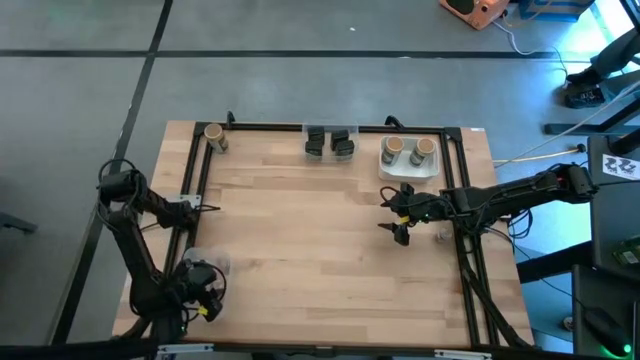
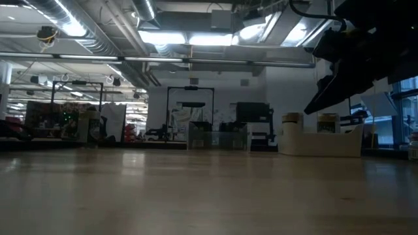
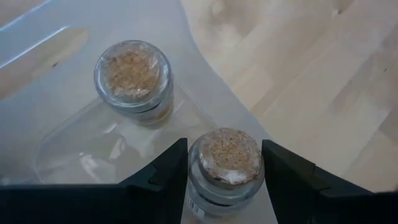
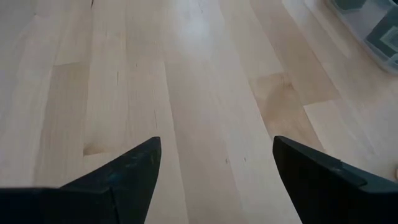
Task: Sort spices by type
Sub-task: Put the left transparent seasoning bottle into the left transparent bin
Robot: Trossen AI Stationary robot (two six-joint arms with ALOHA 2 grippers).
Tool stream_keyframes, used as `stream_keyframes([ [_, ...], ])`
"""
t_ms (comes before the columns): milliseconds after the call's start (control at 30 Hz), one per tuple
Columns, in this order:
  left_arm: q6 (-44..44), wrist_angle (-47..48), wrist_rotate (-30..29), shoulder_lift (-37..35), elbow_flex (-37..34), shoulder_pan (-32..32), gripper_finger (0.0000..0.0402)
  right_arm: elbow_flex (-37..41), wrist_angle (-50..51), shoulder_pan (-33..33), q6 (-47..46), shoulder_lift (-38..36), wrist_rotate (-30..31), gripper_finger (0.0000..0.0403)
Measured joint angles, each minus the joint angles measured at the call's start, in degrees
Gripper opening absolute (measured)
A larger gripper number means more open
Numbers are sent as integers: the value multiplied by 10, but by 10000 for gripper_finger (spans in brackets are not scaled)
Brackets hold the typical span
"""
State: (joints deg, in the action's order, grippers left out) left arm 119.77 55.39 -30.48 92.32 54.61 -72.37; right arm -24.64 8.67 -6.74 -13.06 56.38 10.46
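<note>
Between left end effector (image 3: 225, 180) fingers: jar (image 3: 225, 163).

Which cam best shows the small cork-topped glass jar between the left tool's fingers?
Left wrist view: small cork-topped glass jar sits between the left tool fingers. High view hides it under the arm; low and right wrist views miss it.

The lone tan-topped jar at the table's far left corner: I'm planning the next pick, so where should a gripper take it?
Grip the tan-topped jar across its round sides just under the cork top, coming straight down. It stands upright, apart from other jars, beside the frame rail; place the fingers parallel to the rail.
</note>
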Motion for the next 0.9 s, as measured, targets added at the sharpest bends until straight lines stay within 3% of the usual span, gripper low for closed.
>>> stream_keyframes([
  [433,-34,-5,-32,19,0,0,164,0,-1,0,-3,0,2,308],
  [900,-45,-7,-22,14,-2,0,151,0,-2,0,-6,0,5,308],
])
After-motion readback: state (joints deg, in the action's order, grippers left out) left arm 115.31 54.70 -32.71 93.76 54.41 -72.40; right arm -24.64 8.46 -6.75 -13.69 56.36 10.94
